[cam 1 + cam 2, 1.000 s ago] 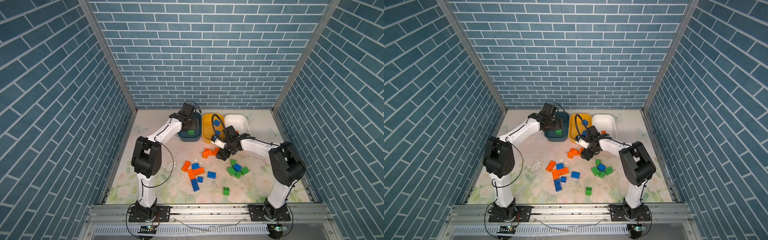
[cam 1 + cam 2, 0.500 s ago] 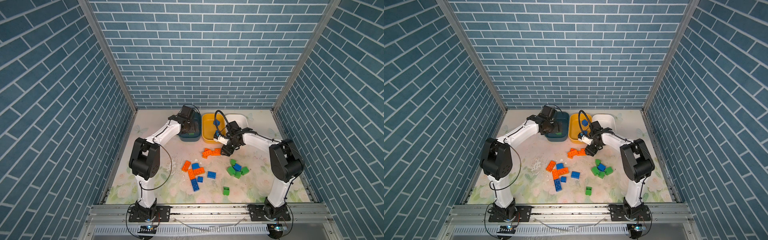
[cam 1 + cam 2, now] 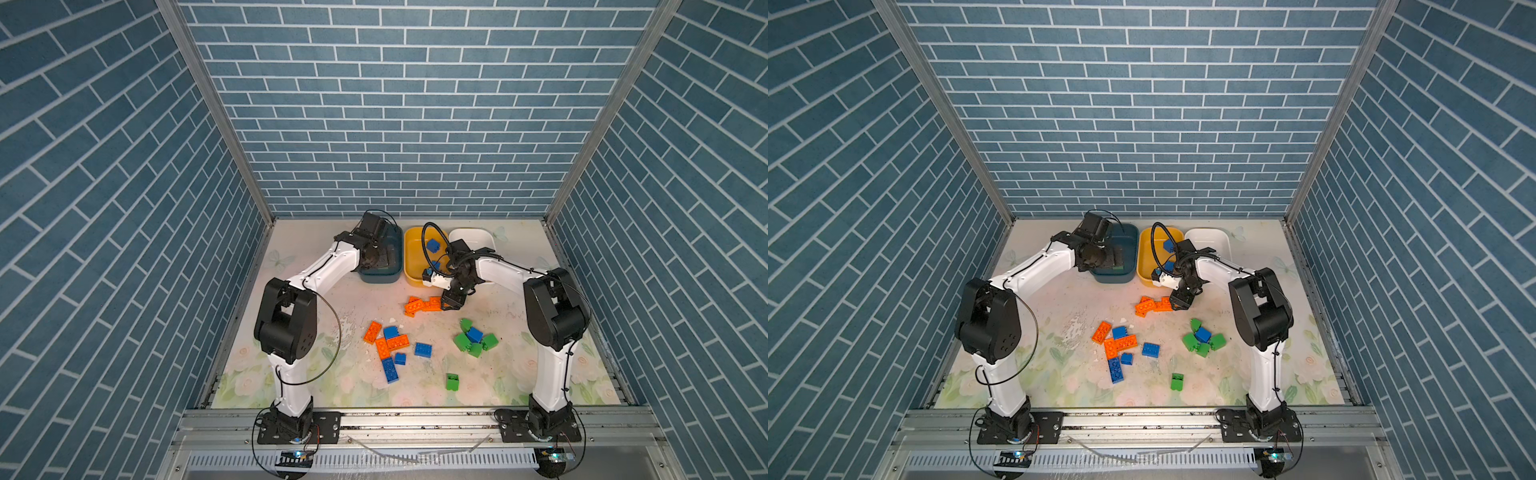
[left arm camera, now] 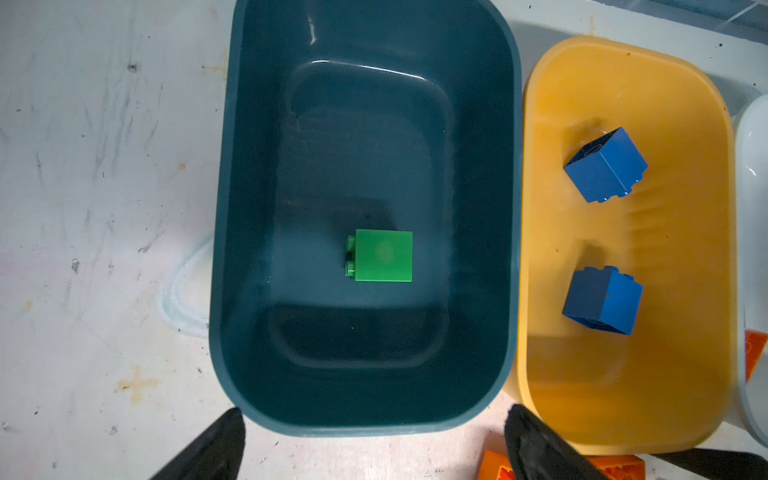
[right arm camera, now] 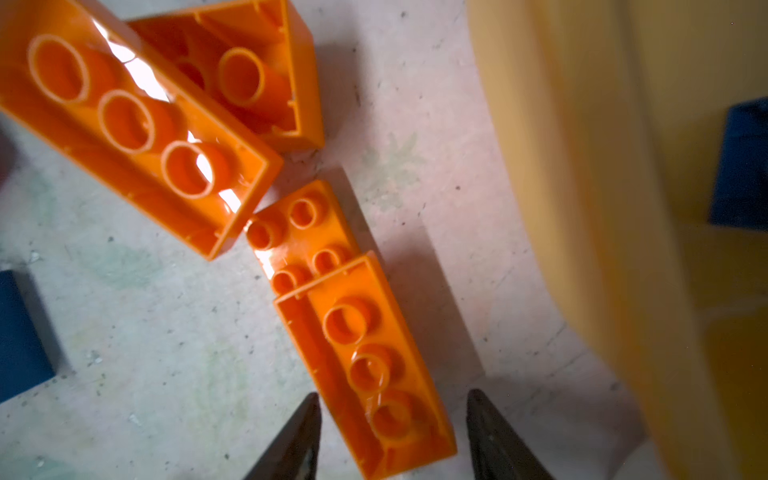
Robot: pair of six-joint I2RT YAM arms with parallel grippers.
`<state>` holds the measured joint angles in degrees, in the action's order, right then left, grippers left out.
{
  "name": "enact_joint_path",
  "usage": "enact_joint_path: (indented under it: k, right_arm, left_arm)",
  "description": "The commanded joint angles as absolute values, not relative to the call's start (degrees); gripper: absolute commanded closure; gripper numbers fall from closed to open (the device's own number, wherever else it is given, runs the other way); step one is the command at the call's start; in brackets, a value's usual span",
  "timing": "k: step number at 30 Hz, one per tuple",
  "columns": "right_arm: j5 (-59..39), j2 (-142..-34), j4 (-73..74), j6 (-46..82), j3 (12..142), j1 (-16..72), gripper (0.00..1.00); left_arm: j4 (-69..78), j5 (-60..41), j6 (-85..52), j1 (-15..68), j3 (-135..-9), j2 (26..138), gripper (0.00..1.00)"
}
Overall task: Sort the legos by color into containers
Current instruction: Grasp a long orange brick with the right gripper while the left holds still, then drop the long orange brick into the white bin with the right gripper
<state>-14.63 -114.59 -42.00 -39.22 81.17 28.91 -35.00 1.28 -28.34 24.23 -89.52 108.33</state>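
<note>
Top pair overlooks all; close wrist cameras share yellow tub (image 4: 602,395) (image 5: 582,208).

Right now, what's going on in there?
The left gripper hangs open above the dark teal tub, where one green brick lies. The yellow tub beside it holds two blue bricks. The right gripper is down at the table by the yellow tub. Its open jaws straddle an upside-down orange brick, with no firm grip yet. Many loose bricks, orange, blue and green, lie unsorted on the table.
</note>
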Motion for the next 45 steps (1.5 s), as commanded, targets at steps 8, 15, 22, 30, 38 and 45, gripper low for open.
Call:
enact_joint_path:
  k: [8,15,22,30,38,45]
  right_arm:
    - [-16.5,-112.7,-43.7,-39.9,80.2,29.4,0.67]
    - [-17.8,-103.1,-38.0,-37.1,72.4,29.4,0.71]
    - [-21.6,-91.1,-28.5,-25.5,64.6,26.3,0.72]
    - [-10.2,-88.1,-10.2,-3.8,59.6,18.3,0.72]
    - [-3.3,-97.7,-15.9,3.9,69.8,14.9,0.7]
    - [-2.3,-108.9,-27.3,5.3,85.4,15.7,0.64]
  left_arm:
    - [-35.0,1.1,-28.6,24.2,-85.8,104.9,0.01]
    - [-34.5,1.5,-28.4,24.2,-82.7,102.4,0.01]
    - [-33.0,0.6,-28.7,24.5,-80.0,100.6,0.01]
    - [-24.9,-7.9,-27.8,24.6,-75.8,98.0,0.01]
    - [-18.1,-13.0,-27.3,24.6,-70.6,94.3,0.01]
    - [-18.5,-12.1,-24.8,24.6,-68.8,91.0,0.01]
